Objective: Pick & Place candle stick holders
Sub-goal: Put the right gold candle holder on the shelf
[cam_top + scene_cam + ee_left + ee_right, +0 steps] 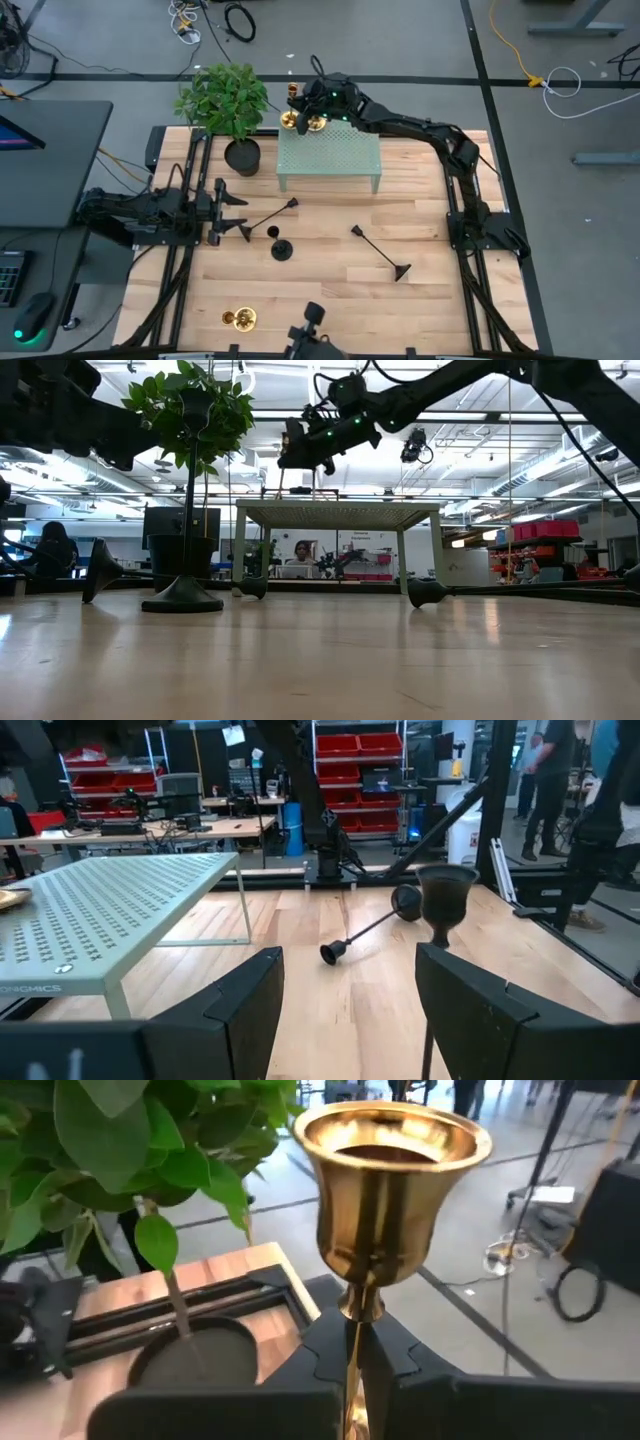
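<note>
Above green shelf (329, 156), gold holder (392, 1200) upright

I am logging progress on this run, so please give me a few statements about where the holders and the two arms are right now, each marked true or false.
1. The right tool is shut on a gold candle holder at the far edge of the green perforated stand. True.
2. The left tool holds a black holder. False: it is open, with nothing between its fingers.
3. Two black holders lie on their sides on the table: one, the other. True.
4. The potted plant sits on top of the stand. False: it stands on the table beside it.
5. A gold holder sits near the table's front edge. True.
</note>
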Controlling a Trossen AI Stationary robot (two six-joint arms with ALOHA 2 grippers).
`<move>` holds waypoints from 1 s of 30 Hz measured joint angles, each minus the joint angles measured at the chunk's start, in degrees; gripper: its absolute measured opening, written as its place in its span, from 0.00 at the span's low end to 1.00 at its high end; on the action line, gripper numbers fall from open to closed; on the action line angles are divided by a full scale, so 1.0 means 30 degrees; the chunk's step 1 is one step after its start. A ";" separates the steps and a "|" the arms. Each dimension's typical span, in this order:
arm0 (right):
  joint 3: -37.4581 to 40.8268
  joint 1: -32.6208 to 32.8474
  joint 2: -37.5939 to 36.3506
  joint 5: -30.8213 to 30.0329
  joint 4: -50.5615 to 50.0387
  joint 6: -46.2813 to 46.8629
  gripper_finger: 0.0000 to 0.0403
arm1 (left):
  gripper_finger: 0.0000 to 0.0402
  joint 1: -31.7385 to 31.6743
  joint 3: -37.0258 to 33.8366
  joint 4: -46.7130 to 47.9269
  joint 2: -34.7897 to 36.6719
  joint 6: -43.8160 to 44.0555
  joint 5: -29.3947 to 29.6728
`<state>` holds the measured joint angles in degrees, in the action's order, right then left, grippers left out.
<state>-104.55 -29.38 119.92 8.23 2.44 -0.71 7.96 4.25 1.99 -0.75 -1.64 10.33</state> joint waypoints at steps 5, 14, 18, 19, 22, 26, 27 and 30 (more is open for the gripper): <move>0.0030 0.0143 -0.0240 -0.0728 -0.0066 -0.0145 0.00 | 0.56 -0.0004 0.0000 0.0208 0.0004 0.0000 -0.0007; 0.0030 0.0165 -0.0138 -0.1151 -0.0521 -0.0254 0.00 | 0.56 -0.0003 0.0002 0.0397 0.0000 0.0360 -0.0022; 0.0030 0.0172 -0.0138 -0.1092 -0.0569 -0.0065 0.00 | 0.56 -0.0004 0.0007 0.0418 0.0000 0.0367 -0.0022; 0.0030 0.0172 -0.0138 -0.1074 -0.0562 -0.0057 0.00 | 0.56 0.0003 0.0000 0.0418 0.0000 0.0367 -0.0022; 0.0030 0.0245 -0.0046 -0.0960 -0.0460 -0.0057 0.00 | 0.56 -0.0002 0.0000 0.0418 0.0000 0.0362 -0.0022; 0.0037 0.0259 -0.0015 -0.0974 -0.0547 -0.0043 0.00 | 0.56 0.0003 0.0000 0.0418 0.0003 0.0365 -0.0022; 0.0037 0.0259 -0.0015 -0.1088 -0.0576 -0.0043 0.01 | 0.56 0.0003 0.0000 0.0418 0.0000 0.0367 -0.0022; 0.0041 0.0259 -0.0015 -0.1085 -0.0746 0.0023 0.01 | 0.56 -0.0003 0.0001 0.0418 0.0000 0.0366 -0.0022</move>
<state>-104.43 -28.60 119.87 4.97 0.20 -0.64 7.95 4.26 3.25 -0.75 -0.54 10.26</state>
